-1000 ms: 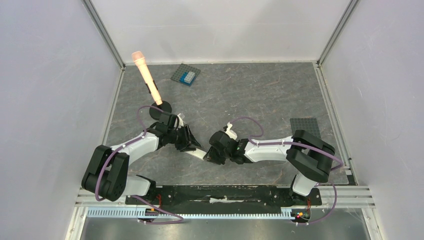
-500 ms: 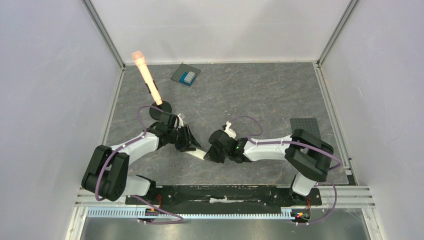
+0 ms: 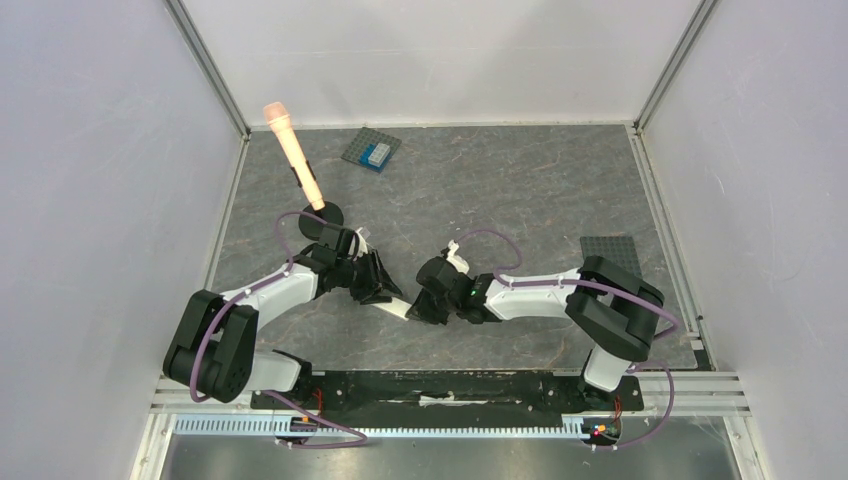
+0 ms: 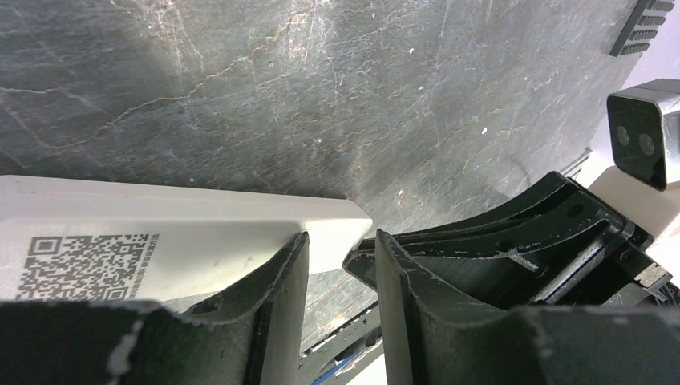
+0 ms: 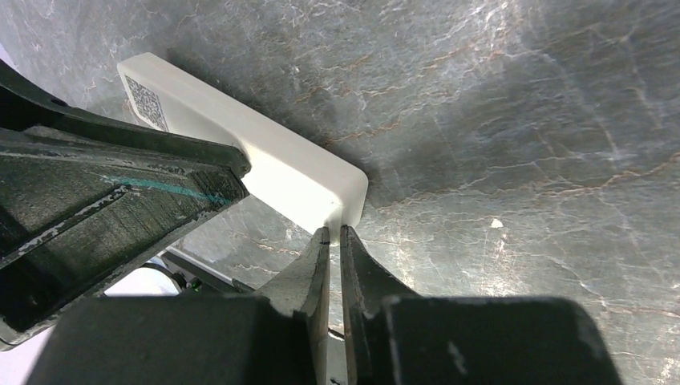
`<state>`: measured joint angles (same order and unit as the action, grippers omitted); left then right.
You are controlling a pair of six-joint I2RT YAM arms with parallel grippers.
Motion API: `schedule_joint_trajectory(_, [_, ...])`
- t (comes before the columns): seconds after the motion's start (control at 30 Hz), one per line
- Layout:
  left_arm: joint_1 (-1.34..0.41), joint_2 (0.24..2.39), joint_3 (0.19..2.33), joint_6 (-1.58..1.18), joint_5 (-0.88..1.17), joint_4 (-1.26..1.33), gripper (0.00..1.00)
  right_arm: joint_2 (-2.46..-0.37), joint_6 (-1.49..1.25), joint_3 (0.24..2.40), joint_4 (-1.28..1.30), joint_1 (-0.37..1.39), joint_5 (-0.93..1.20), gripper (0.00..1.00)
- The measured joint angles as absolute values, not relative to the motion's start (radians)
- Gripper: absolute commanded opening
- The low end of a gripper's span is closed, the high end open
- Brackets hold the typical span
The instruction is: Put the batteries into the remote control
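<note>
left fingers (image 4: 273, 281): narrow gap, one resting on the remote control (image 4: 200, 228) | right fingers (image 5: 309, 269): pretty much pinched together at its end

You have two grippers to count: the left gripper (image 4: 340, 241) and the right gripper (image 5: 334, 233). There is one remote control (image 3: 397, 305). You see two grey studded plates, the far plate (image 3: 357, 148) and the right plate (image 3: 611, 250). Add one light-blue block (image 3: 377, 154), one orange stick (image 3: 293, 155) and one black disc (image 3: 327, 214).
</note>
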<state>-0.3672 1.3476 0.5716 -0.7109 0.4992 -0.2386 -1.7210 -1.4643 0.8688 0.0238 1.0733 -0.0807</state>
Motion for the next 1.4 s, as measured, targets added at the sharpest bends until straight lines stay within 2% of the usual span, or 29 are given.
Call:
schedule_joint_trajectory(0.23, [-0.367,1.346,0.579,-0.710,0.493,-0.255,0.44,-1.724,-1.454,0.869,0.019,1.066,-0.060,0.11])
schedule_joint_trajectory(0.43, [-0.369,1.333,0.609,-0.698,0.442,-0.319,0.46,-1.727,-1.454,0.869,0.012,1.064,-0.052,0.19])
schedule_joint_trajectory(0.8, [-0.369,1.172,0.770,-0.632,0.228,-0.540,0.53,-1.676,-1.335,0.864,-0.042,1.036,-0.068,0.54])
schedule_joint_trajectory(1.0, [-0.369,1.033,0.842,-0.606,0.114,-0.652,0.54,-1.602,-1.116,0.884,-0.028,1.030,-0.070,0.81])
schedule_joint_trajectory(1.07, [-0.369,0.987,0.848,-0.604,0.096,-0.687,0.54,-1.620,-0.981,0.931,0.014,1.030,-0.049,0.96])
schedule_joint_trajectory(1.2, [-0.369,0.902,0.857,-0.605,0.065,-0.758,0.55,-1.700,-0.703,1.076,0.092,1.038,-0.032,0.98])
schedule_joint_trajectory(1.4, [-0.369,0.814,0.913,-0.605,0.000,-0.873,0.57,-1.810,-0.409,1.182,0.138,1.079,-0.059,0.97])
